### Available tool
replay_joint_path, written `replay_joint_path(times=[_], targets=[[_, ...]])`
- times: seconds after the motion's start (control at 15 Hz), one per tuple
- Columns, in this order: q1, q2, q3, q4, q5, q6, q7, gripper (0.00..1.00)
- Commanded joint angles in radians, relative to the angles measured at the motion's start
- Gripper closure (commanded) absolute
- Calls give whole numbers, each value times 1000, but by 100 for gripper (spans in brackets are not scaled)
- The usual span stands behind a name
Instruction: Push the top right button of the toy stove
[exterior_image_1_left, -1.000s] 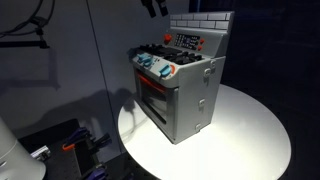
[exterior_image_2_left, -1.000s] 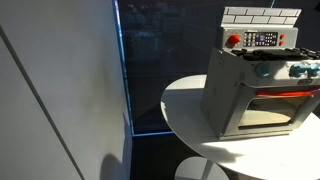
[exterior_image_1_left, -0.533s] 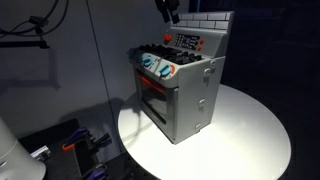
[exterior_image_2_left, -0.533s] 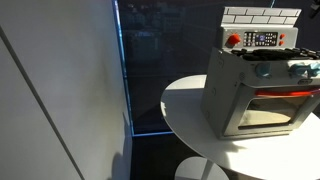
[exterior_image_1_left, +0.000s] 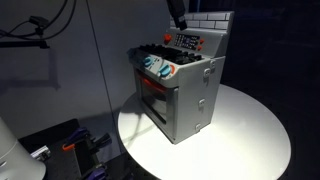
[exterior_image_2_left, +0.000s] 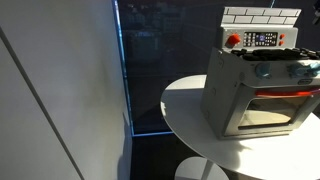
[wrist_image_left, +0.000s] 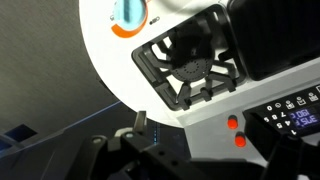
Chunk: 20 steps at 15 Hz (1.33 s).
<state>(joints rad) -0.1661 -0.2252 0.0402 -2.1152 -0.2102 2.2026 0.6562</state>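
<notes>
The grey toy stove (exterior_image_1_left: 180, 90) stands on a round white table (exterior_image_1_left: 250, 130) and also shows in both exterior views (exterior_image_2_left: 255, 95). Its back panel carries red buttons (wrist_image_left: 233, 123) and a dark keypad (wrist_image_left: 295, 115). In the wrist view I look down on a black burner grate (wrist_image_left: 190, 65) and a blue knob with an orange ring (wrist_image_left: 130, 14). My gripper (exterior_image_1_left: 178, 14) hangs above the stove's back wall, apart from it. In the wrist view its fingers (wrist_image_left: 213, 134) stand apart with the red buttons between them, holding nothing. It is partly in frame in the exterior view from the stove's side.
A white brick-pattern wall (exterior_image_2_left: 260, 17) rises behind the stove's panel. A tall pale partition (exterior_image_2_left: 60, 90) and a dark glass wall (exterior_image_2_left: 165, 60) stand beside the table. Cables hang in the air, and gear lies below the table edge.
My gripper has moved rightward along the top of the exterior view, from above the left part of the stove to above its back panel. The stove has not moved.
</notes>
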Motion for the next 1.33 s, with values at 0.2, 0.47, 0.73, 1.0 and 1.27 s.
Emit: replay_joint_path(times=[0.2,0.47,0.73,1.0,1.27], targets=[[16,1,-14,-1,-3,-5,12,0],[9,25,-17,17,-12,-7,36,0],[11,66,-31,41,-4,4,34,0],[17,105,-47,71,10,32,21,0],[25,153,-62,110,38,60,-5,0]])
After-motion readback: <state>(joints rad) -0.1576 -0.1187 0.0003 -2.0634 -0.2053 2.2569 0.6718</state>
